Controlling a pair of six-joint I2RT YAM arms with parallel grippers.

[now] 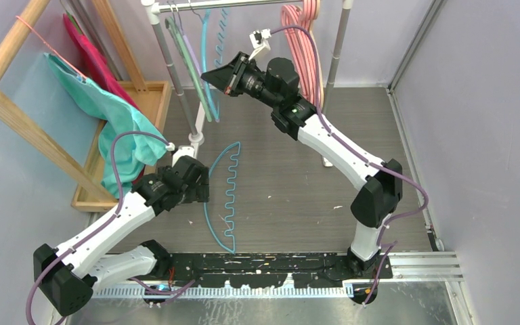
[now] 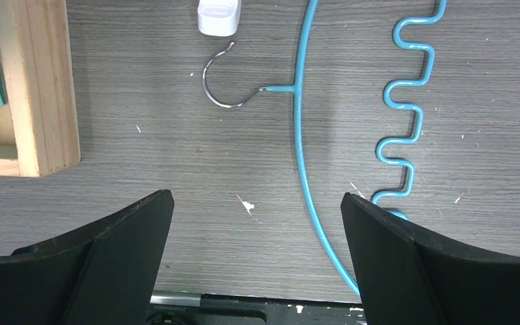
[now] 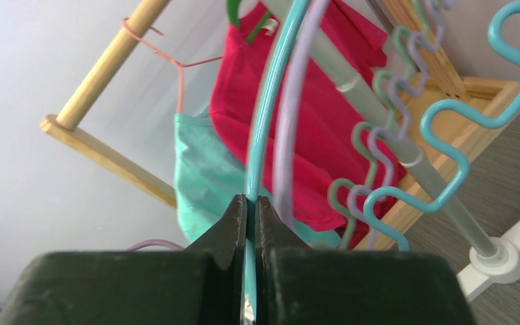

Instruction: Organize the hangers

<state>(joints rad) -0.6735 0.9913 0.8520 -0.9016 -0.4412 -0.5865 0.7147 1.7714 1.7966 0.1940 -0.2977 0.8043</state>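
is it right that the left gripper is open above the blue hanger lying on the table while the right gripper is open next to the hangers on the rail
Not quite. The right gripper is shut on a teal hanger at the rail, as the right wrist view shows. The rest holds: the left gripper is open above the blue hanger lying on the table.

Bright even light, soft shadows, blurred foreground

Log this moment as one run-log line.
left gripper: open, above blue hanger lying on table | right gripper: shut on teal hanger at garment rail | blue hanger: not yet hung
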